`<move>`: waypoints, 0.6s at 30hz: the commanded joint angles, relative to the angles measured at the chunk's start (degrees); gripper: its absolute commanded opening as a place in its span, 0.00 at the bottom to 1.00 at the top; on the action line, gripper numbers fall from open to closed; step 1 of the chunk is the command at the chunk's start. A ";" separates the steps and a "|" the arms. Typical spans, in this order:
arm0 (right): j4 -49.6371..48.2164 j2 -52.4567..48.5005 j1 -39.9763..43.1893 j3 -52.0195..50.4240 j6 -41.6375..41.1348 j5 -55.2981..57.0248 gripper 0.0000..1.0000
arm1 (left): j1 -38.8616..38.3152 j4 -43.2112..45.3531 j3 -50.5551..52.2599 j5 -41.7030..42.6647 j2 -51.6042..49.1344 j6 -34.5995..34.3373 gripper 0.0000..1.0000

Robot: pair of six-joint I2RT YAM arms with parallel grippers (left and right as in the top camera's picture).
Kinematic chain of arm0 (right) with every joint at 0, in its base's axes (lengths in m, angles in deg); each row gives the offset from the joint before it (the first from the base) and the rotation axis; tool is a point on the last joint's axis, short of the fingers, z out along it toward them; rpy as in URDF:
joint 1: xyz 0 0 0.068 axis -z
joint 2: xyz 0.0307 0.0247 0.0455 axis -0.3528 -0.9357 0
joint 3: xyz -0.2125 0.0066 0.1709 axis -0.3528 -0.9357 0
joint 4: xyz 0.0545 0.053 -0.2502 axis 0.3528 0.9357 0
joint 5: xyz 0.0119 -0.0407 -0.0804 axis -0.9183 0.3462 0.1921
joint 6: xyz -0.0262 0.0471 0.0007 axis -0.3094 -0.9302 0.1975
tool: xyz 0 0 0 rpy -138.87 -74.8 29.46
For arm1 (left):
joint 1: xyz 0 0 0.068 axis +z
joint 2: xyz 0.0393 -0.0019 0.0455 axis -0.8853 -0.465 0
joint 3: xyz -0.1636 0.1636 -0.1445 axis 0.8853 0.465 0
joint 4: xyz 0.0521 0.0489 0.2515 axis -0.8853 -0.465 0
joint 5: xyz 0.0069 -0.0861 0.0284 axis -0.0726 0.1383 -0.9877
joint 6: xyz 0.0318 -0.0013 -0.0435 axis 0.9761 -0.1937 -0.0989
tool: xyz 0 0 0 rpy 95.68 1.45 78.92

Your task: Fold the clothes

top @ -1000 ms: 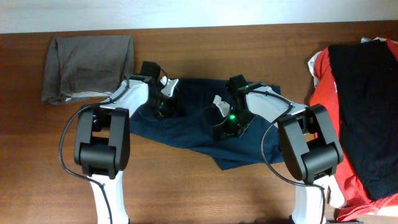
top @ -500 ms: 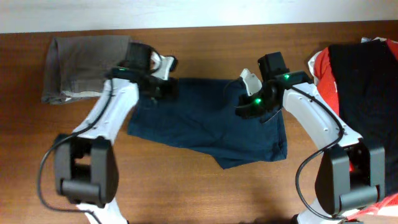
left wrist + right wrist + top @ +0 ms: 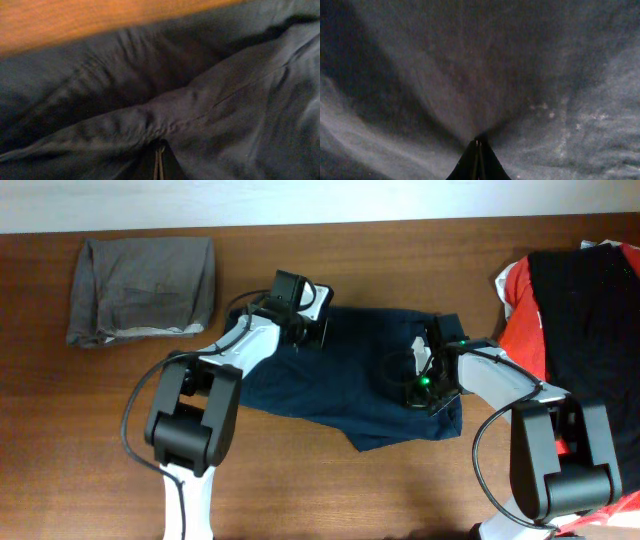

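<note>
A navy garment [image 3: 345, 385] lies spread across the middle of the desk [image 3: 300, 490], rumpled. Its lower hem runs slantwise toward the near edge, and one corner points down just right of centre.

The left claw [image 3: 159, 164] sits on the garment's upper left part, toward the far edge of the desk. In the left wrist view its tips are pressed together, touching the navy cloth but not holding it. Creases fan out from the tips, and a strip of bare wood shows above.

The right claw [image 3: 478, 152] is down on the garment's right part, near its right hem. Its tips are likewise closed to a point and are pressing on the navy cloth, not holding it. Folds of fabric draw in toward that point and fill the whole right wrist view.

A grey garment [image 3: 140, 285], already folded into a rough rectangle, lies near the far left corner of the desk, close beside the navy one.

At the right edge is a heap with a red garment [image 3: 520, 320] underneath and a black garment [image 3: 590, 360] draped over it. The heap is near the navy garment's right hem, and no contact between them is visible.
</note>
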 commanded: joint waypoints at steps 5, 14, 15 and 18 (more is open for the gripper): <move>3.98 7.96 0.09 2.36 2.34 -11.10 0.05 | 4.81 -24.96 -1.57 -7.41 27.91 -0.13 0.00; -3.30 5.11 -8.26 -1.42 0.17 -26.95 0.04 | 4.79 -20.55 20.11 8.52 19.23 0.68 0.00; -4.26 3.39 -8.26 -1.77 -0.39 -26.93 0.04 | 4.79 -20.11 20.83 8.44 18.21 0.70 0.00; -4.48 -3.15 -8.26 -2.32 -0.44 -25.46 0.05 | 4.79 -18.12 23.37 7.76 15.56 0.70 0.00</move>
